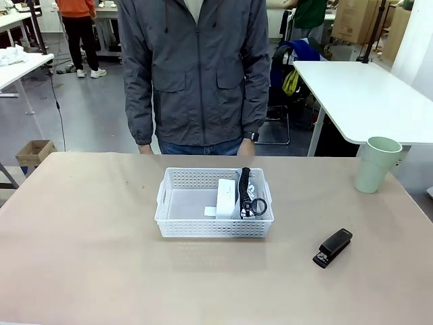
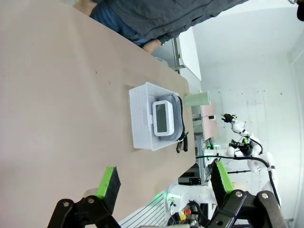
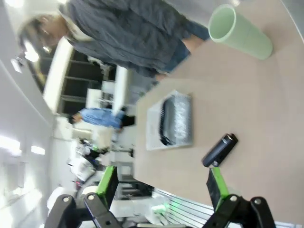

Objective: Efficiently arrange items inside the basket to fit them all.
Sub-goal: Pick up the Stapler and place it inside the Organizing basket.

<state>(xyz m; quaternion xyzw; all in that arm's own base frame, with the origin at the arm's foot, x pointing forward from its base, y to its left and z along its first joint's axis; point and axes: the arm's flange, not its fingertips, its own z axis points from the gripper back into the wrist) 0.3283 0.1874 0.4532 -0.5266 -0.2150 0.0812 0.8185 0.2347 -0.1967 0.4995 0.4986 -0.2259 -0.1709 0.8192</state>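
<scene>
We take the packing to be part done, with two items in and two out. The white lattice basket [image 1: 203,228] sits at the middle of the front view. A small white box [image 1: 226,195] and a grey pouch [image 1: 245,203] with a black strap appear to stand on edge side by side in its right half, and its left half looks bare. The black stapler [image 1: 333,248] lies on the table [image 1: 81,257] at the lower right of that frame, well apart from the basket. The pale-green cup [image 1: 377,164] stands upright near the right edge, close to the far side of the table. A person [image 1: 196,68] stands behind the basket at the top centre, with hands off the items. Our left claw [image 2: 165,172] hangs wide and empty at the bottom of its wrist view, and our right claw [image 3: 162,175] does the same, with the stapler lying just beyond its fingers. We judge the stapler to be next: the right arm should come down over it, close across its narrow body, and lay it flat in the free left half. The tall cup then needs what room remains, perhaps standing in a corner.
</scene>
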